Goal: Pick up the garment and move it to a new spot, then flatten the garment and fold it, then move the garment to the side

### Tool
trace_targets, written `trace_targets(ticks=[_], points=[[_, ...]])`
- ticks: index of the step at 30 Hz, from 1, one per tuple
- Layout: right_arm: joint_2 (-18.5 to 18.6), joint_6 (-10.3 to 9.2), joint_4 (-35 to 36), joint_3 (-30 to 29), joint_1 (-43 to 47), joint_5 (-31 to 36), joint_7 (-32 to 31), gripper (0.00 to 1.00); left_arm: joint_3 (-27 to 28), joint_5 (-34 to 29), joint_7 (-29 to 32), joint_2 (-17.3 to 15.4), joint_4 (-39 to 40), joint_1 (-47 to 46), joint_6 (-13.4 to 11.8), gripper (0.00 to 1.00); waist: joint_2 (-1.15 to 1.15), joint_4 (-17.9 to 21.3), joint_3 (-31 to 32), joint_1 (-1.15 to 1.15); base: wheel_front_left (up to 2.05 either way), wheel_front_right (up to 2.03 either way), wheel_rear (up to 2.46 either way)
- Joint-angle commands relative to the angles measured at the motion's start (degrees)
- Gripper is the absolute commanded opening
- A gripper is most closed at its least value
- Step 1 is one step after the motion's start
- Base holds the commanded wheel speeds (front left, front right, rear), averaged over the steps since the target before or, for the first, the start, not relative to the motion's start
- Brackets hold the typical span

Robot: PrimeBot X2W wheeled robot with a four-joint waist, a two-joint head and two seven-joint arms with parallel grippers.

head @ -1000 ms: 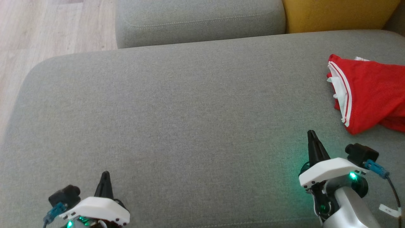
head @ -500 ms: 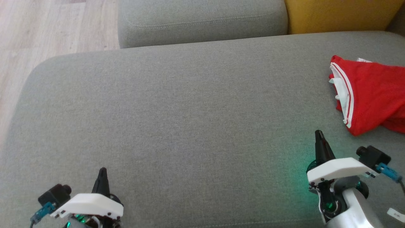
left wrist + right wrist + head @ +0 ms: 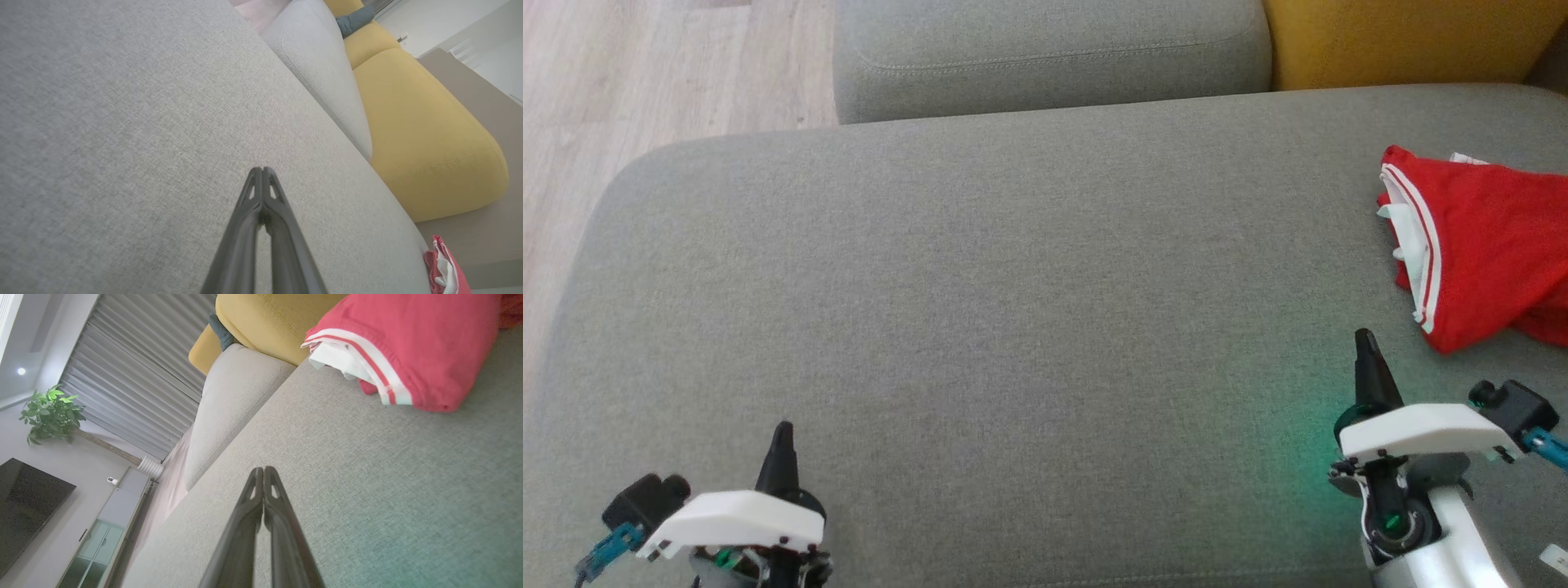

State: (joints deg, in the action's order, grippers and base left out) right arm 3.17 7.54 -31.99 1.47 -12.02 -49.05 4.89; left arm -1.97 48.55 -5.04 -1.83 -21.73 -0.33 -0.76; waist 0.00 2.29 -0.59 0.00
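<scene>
Grey sofa seat (image 3: 1013, 286) lies under both arms in your head view. Red garment (image 3: 1478, 245) w/ white stripe trim sits bunched on it at 3 o'clock. Left gripper (image 3: 783, 431) at 7 o'clock: fingers pressed together, empty. Right gripper (image 3: 1365, 339) at 4 o'clock: pressed together too, empty, tip near the garment's lower corner but apart from it. Grey back cushion (image 3: 1045, 57) at 12, yellow cushion (image 3: 1405, 37) at 1, wood floor (image 3: 645, 73) at 10.

Left wrist view: your fingers meet tip to tip over bare seat; garment peeks in at 5 o'clock, well apart.

Right wrist view: fingers meet tip to tip above the seat; garment at 1 o'clock, near, not touching. Plant (image 3: 51, 414) at 9.
</scene>
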Motion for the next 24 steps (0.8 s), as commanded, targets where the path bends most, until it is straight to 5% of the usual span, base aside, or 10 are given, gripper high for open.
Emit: trace_targets(ticks=[1, 24], points=[[0.0, -0.03, 2.7, 0.0, -0.8, -2.2, -0.6, 0.0, 1.6, 2.1, 0.7, -0.6, 2.3, -3.1, 0.7, 0.0, 0.0, -0.1, 0.0, 0.0, 0.0, 0.0, 0.0], [-0.1, -0.04, 8.2, -2.8, 1.6, -16.8, -4.4, 0.0, 4.1, 16.9, 4.5, -0.8, 4.2, -4.1, 3.4, 0.0, 0.0, -0.9, 0.2, 0.0, 0.0, 0.0, 0.0]])
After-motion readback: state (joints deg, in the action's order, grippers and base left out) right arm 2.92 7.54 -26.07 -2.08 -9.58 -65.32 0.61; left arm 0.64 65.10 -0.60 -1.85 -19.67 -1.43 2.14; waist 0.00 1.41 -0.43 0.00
